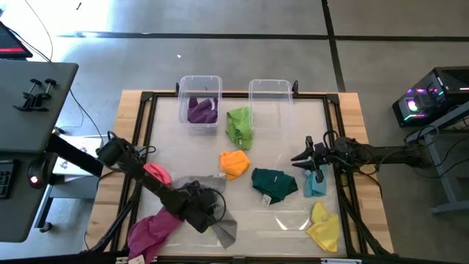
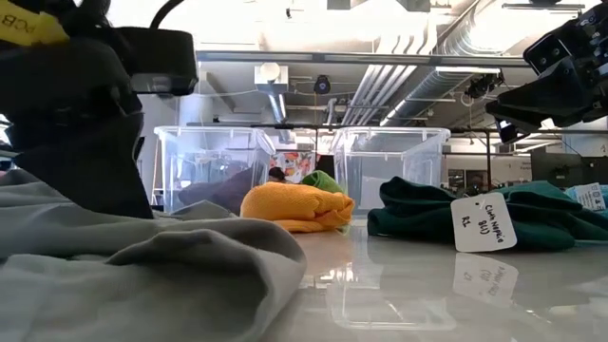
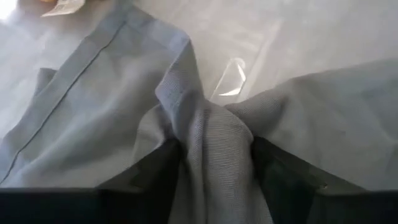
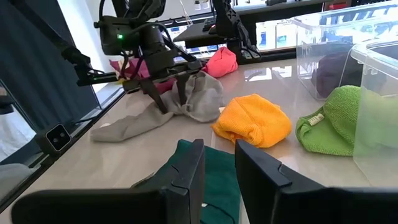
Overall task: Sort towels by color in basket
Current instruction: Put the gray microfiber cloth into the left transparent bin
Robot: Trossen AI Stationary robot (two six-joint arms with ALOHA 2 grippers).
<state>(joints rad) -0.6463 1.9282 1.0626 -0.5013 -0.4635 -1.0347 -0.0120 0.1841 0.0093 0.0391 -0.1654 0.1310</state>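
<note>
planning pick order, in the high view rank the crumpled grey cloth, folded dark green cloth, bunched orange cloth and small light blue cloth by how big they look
1. Crumpled grey cloth, partly under the left gripper, still the largest.
2. Folded dark green cloth.
3. Bunched orange cloth.
4. Small light blue cloth, partly hidden by the right gripper, so its place is unsure.

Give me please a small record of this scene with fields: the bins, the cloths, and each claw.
bins: two clear bins at the far edge; left bin holds the purple towel; right bin shows no towel inside
light green towel: on the table between the bins
orange towel: middle of the table
dark green towel: right of the orange one, paper tag on it
left claw: down on the grey towel, a fold between its fingers
right claw: waits above the right side of the table
</note>
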